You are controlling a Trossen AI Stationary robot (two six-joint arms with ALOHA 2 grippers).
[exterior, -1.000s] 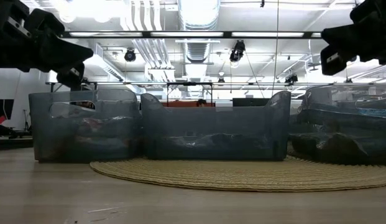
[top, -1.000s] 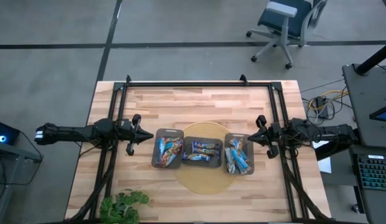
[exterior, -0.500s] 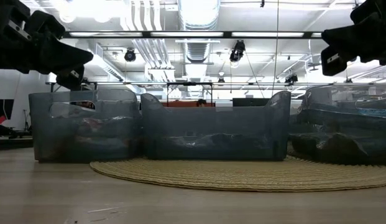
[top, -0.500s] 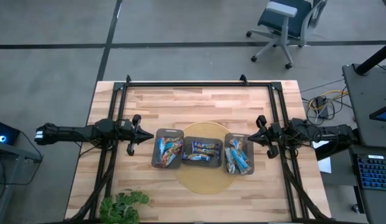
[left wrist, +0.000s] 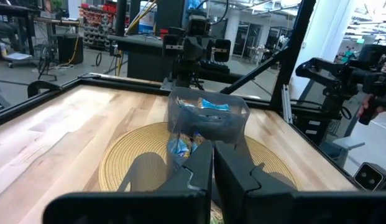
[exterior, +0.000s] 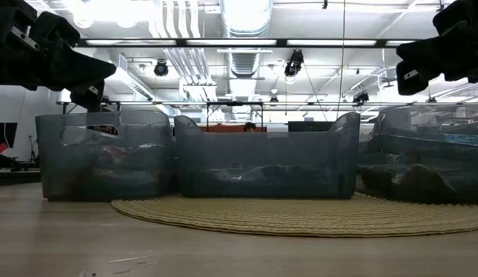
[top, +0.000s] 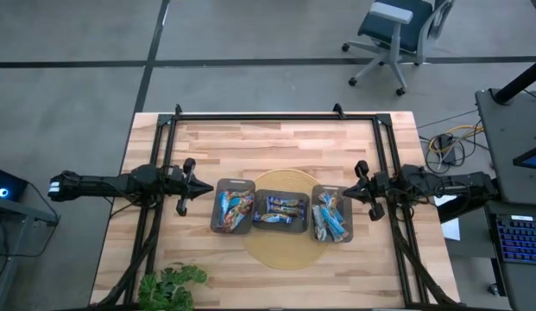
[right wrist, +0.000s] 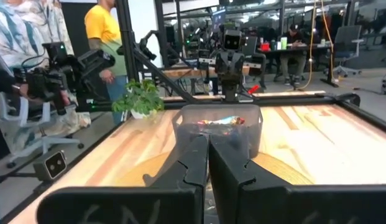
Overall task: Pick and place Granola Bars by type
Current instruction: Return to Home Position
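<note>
Wooden table. Round woven mat, centre, near side. Three dark trays, in a left-to-right row across the mat. Left gripper, fingers together, hung just left of the row. Right gripper, fingers together, just right of it. Granola Bars lay inside all three trays.

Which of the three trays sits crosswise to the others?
The middle tray, on the round mat: its long side runs along the row; the left tray and right tray lie across it.
</note>
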